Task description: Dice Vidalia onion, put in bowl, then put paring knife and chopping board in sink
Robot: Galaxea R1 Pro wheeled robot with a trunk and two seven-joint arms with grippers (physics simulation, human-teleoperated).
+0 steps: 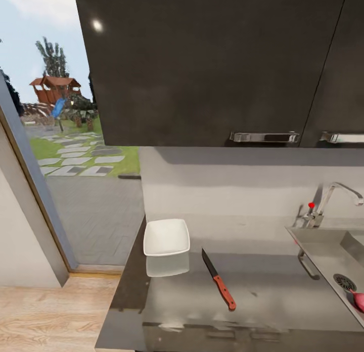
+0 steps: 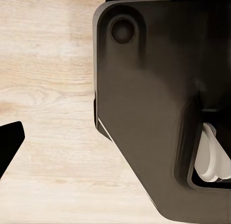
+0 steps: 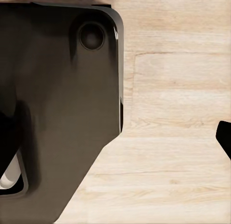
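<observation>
A white squarish bowl sits near the left end of the grey countertop. To its right lies the paring knife, red-orange handle toward me, blade pointing to the back left. The steel sink with its chrome tap is at the right edge. A pinkish onion lies in the basin beside the drain, cut off by the frame. The chopping board is out of view. My left gripper shows one dark fingertip at the picture's edge, over wood floor. My right gripper shows a fingertip likewise.
Dark upper cabinets with chrome handles hang above the counter. Left of the counter's end, a glass opening looks onto a garden, with wood floor below. Both wrist views look down on my dark base and the floor.
</observation>
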